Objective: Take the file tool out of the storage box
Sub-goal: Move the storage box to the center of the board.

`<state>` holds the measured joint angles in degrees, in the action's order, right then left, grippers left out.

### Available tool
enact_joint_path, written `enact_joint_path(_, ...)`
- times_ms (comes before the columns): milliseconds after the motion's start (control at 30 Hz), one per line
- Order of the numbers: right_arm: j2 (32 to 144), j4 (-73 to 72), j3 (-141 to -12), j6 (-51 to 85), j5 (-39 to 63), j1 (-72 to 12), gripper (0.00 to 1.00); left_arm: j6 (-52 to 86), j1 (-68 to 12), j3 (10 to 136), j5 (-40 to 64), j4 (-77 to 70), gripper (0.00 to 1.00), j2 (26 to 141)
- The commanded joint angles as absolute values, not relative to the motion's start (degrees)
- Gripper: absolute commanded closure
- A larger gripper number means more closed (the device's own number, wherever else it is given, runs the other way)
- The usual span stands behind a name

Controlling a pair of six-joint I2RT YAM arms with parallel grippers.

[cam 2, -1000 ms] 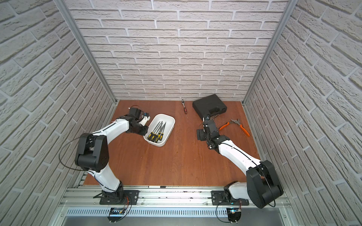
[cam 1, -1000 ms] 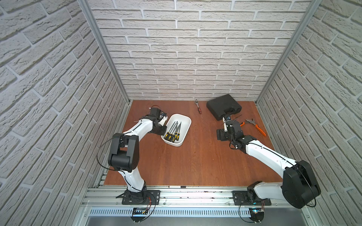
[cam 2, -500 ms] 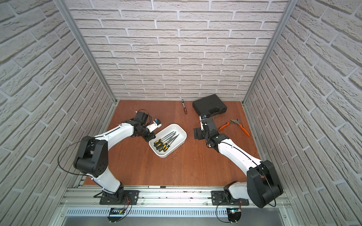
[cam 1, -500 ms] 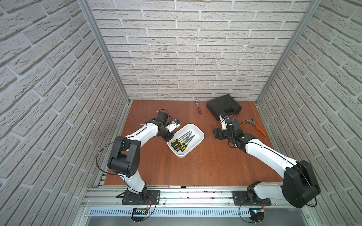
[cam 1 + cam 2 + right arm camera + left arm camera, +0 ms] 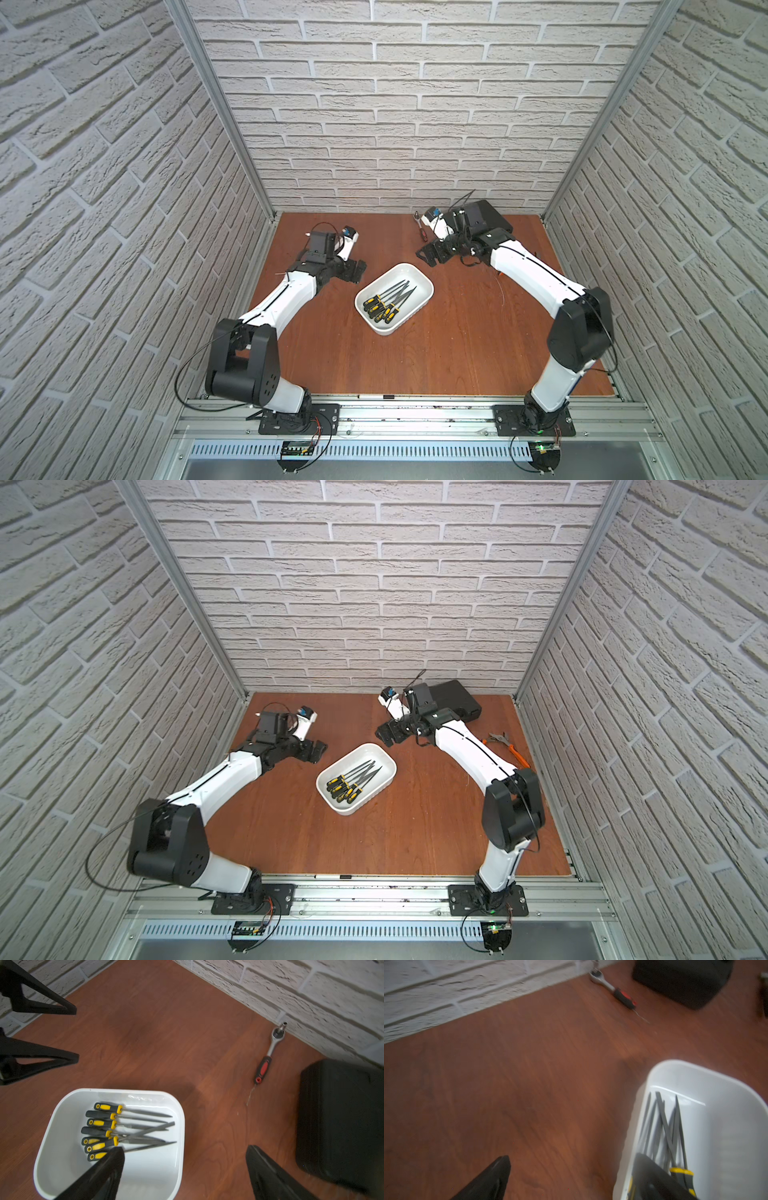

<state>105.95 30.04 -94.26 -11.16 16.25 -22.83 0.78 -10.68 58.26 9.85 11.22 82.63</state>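
The left pincer stands open and holds nothing. In the right wrist view its two fingers show well apart, with bare desk between them. It is near the long left side of the box, apart from it in both top views. In the left wrist view one finger shows across the box's rim; I cannot tell if it touches.

The right pincer is open too, with nothing between its fingers. It is near the far end of the box.

The white box lies slantwise near the middle of the desk, a little toward the far edge. Seven files lie inside it, side by side and partly crossed. Their black and yellow handles are at the near end and their grey tips at the far end. None is out of the box.

Beyond the right pincer, at the far edge, lies a ratchet with a red and black handle. Beside it, toward the far right corner, sits a black case. Pliers with orange handles lie near the right edge.
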Motion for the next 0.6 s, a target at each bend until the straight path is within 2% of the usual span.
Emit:
enact_joint_path(0,112.7,38.0,-101.8,-21.8,17.3,-26.5,0.02,12.9,-8.5,57.1,5.3,10.5,0.01,79.1)
enact_joint_path(67,116.5,34.8,-102.8,-26.8,16.0,-29.1,0.01,12.8,-8.1,56.2,6.8,13.4,0.01,77.3)
enact_joint_path(200,121.1,29.9,-105.8,-30.8,20.5,-31.2,0.01,13.7,-8.0,51.1,5.9,13.6,0.02,72.7)
enact_joint_path(367,127.9,35.5,-115.0,-36.4,22.3,-33.8,0.02,15.8,-7.6,46.0,5.3,13.3,0.01,68.8)
enact_joint_path(567,131.6,38.7,-118.1,-40.7,21.3,-35.9,0.02,17.1,-7.3,43.6,4.2,13.6,0.01,67.6)
